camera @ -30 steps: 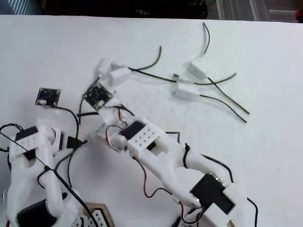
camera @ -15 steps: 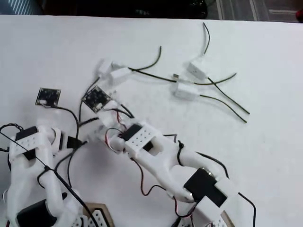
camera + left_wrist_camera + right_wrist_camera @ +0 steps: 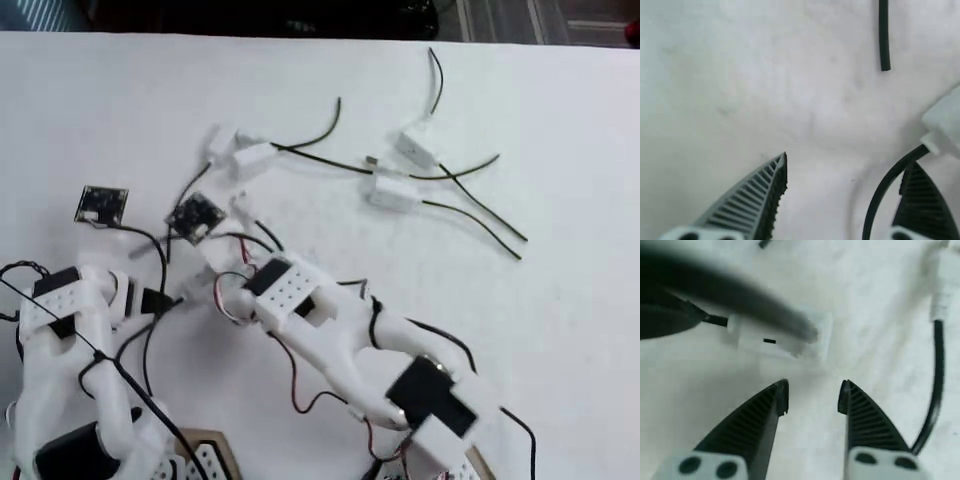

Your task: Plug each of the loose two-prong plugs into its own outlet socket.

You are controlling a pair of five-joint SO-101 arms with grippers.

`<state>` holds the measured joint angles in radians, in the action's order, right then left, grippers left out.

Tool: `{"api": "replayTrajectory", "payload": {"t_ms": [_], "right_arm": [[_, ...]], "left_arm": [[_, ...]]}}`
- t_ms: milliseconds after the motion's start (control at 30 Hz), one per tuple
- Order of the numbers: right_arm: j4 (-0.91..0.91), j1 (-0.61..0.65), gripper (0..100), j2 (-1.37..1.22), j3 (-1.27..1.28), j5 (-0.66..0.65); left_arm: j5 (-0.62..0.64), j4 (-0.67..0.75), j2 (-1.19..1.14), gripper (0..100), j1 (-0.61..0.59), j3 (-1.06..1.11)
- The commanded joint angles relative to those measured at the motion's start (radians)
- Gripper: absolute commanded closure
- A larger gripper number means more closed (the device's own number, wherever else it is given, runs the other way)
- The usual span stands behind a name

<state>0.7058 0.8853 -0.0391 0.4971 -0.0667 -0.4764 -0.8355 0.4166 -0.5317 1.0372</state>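
Left pincer [image 3: 840, 200]: jaws wide, holding nothing, poised low over the table [image 3: 560, 120]. A white connector piece [image 3: 946, 120] with its black cord [image 3: 874, 202] lies just beside one finger, apparently within reach.

Right pincer [image 3: 812, 400]: jaws at a narrow gap, empty. The tips are lined up just short of a white connector [image 3: 782, 337] lying flat, which I judge a pre-grasp alignment. Plug or socket cannot be determined.

Farther right, the nearer connector [image 3: 390, 192] and farther connector [image 3: 415, 150] lie near each other but apart, cords trailing. Judged: the farther one looks already mated.
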Motion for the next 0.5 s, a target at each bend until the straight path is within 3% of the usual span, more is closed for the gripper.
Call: {"api": "replayTrajectory", "payload": {"t_ms": [0, 267, 367, 467], "right_arm": [[0.051, 0.004, 83.3, 0.163, -0.054, -0.002], [0.211, -0.019, 89.7, 0.45, -0.052, -0.002], [0.243, -0.09, 95.4, 0.509, -0.04, -0.002], [0.206, -0.189, 97.9, 0.53, 0.026, 0.058]], "left_arm": [[0.002, 0.031, 0.035, 65, -0.001, -0.005], [0.002, 0.035, 0.036, 65, 0.021, -0.006], [0.0, 0.017, 0.036, 65, 0.021, -0.04], [-0.021, -0.094, 0.038, 65, 0.019, -0.126]]}}
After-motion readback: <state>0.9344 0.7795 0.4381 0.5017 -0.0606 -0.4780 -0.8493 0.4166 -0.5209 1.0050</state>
